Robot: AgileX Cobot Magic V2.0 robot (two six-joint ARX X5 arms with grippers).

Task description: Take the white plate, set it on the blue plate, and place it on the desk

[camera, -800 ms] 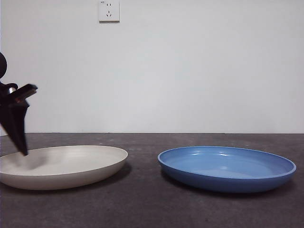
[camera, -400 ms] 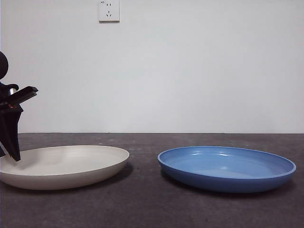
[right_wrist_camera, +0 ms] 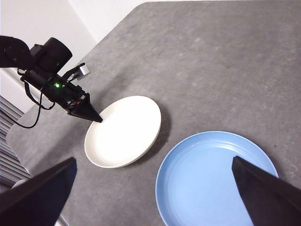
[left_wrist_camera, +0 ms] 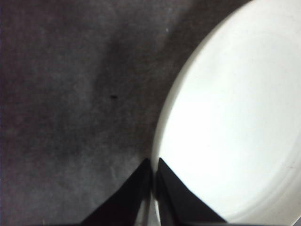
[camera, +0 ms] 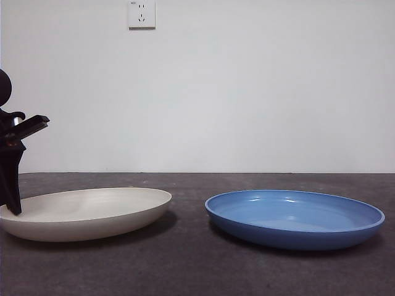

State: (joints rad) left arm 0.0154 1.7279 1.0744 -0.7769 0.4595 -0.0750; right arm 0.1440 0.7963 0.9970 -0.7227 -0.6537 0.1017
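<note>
The white plate (camera: pixel 92 213) lies on the desk (camera: pixel 185 265) at the left, its right side tipped slightly up. My left gripper (camera: pixel 13 206) is shut on the plate's left rim; in the left wrist view the gripper (left_wrist_camera: pixel 154 162) pinches the white plate's (left_wrist_camera: pixel 235 117) edge between nearly closed jaws. The blue plate (camera: pixel 295 216) rests flat on the right, a gap between the two plates. My right gripper (right_wrist_camera: pixel 153 162) hangs open high above both plates, looking down on the white plate (right_wrist_camera: pixel 124 132), the blue plate (right_wrist_camera: pixel 216 179) and the left gripper (right_wrist_camera: pixel 96 118).
A wall socket (camera: pixel 141 13) sits on the white wall behind. In the right wrist view the desk (right_wrist_camera: pixel 225 61) stretches wide beyond the plates, and its edge runs close behind the left arm.
The left gripper closed on the white plate's left rim. The plate's right side rose slightly and shifted a little right.
</note>
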